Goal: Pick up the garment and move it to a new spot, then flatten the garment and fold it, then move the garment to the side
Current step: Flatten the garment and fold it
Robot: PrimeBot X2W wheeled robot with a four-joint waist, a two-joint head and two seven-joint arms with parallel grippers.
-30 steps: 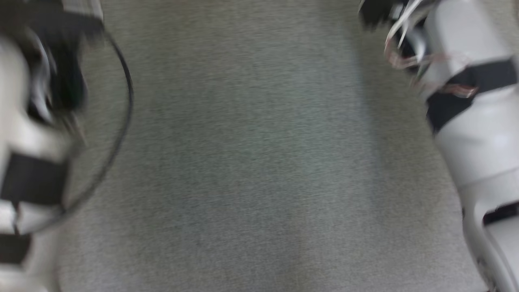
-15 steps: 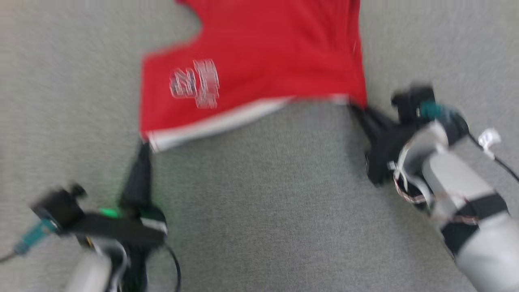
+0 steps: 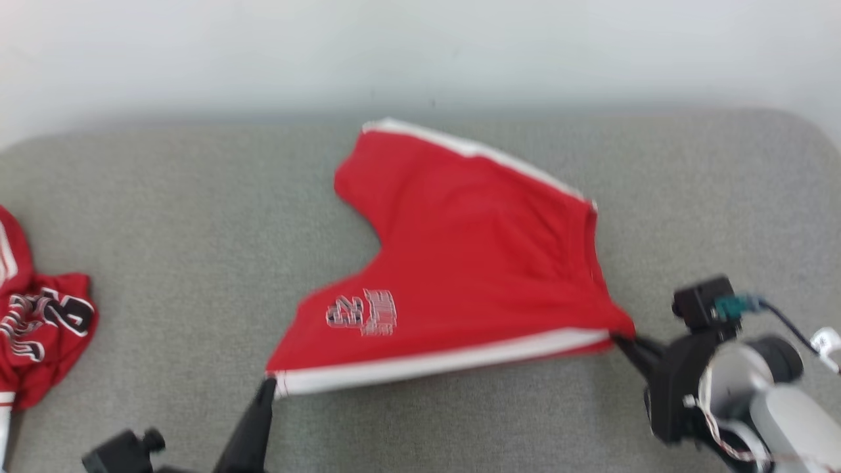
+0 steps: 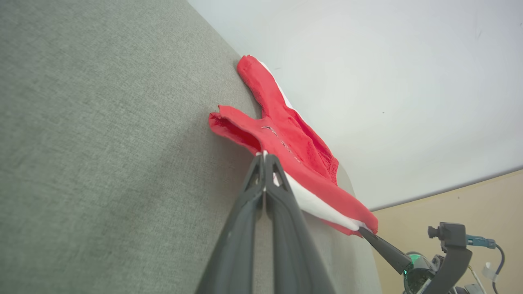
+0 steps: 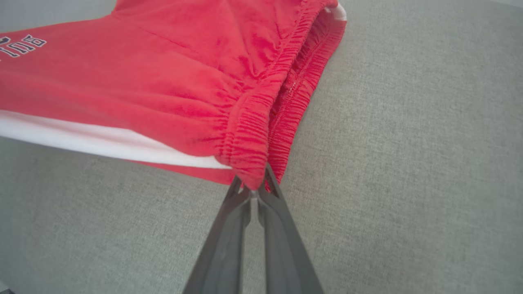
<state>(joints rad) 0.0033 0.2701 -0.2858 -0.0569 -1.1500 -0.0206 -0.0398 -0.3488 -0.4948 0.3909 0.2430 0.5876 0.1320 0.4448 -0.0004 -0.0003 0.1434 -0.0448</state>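
View: within the last second the head camera has swung up. It showed first only grey cloth and forearms, and now it shows the whole work area. This is a move of the camera, and also of the grippers with the shorts.
Pad (image 3: 164, 217): wide, grey, with a pale wall (image 3: 420, 52) behind its back edge.
Shorts (image 3: 473, 263): red, opened out on the middle of the pad. One leg reaches toward the pad's back edge. The side with the white stripe faces the pad's front and seems a little lifted from it.
Jersey (image 3: 39, 328): a second red garment, crumpled at the pad's left edge, well apart from the shorts.
Right gripper (image 3: 621, 340): over the pad's front right, fingers pressed together on the waistband corner.
Left gripper (image 3: 266, 387): over the pad's front middle, fingers pinching the hem corner of the striped side.
Change in grip: none, both corners are held as half a second ago.
Meaning: I judge the moving step is nearly done and the flattening is in hand. The striped edge is stretched between the grippers, and the folding is not yet begun.
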